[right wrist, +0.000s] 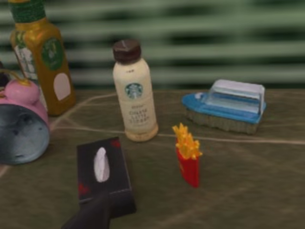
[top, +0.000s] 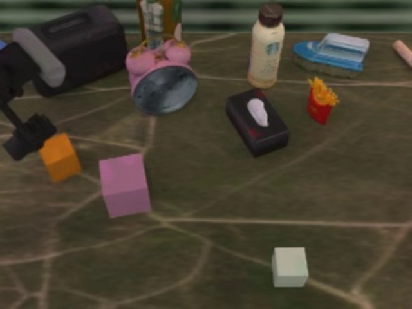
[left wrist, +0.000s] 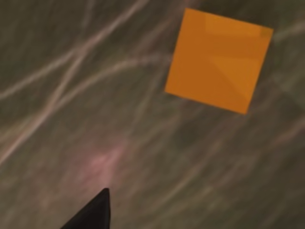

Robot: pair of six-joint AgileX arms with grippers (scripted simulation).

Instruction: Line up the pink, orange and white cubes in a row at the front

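The orange cube [top: 60, 156] sits at the table's left, with the larger pink cube [top: 124, 185] just to its right. The white cube [top: 290, 266] stands alone near the front, right of centre. My left gripper [top: 27, 138] hovers open just up and left of the orange cube, holding nothing. In the left wrist view the orange cube [left wrist: 219, 59] lies ahead of one dark fingertip [left wrist: 95, 212], clear of it. My right arm is out of the top view; its wrist view shows one fingertip [right wrist: 93, 214] over the table, open and empty.
Along the back stand a black box-like device [top: 80, 45], a pink alarm clock [top: 161, 80], a green-yellow bottle [top: 159, 19], a cream bottle [top: 266, 48] and a blue brush [top: 333, 53]. A black tissue box [top: 257, 122] and red fries [top: 320, 101] sit mid-table.
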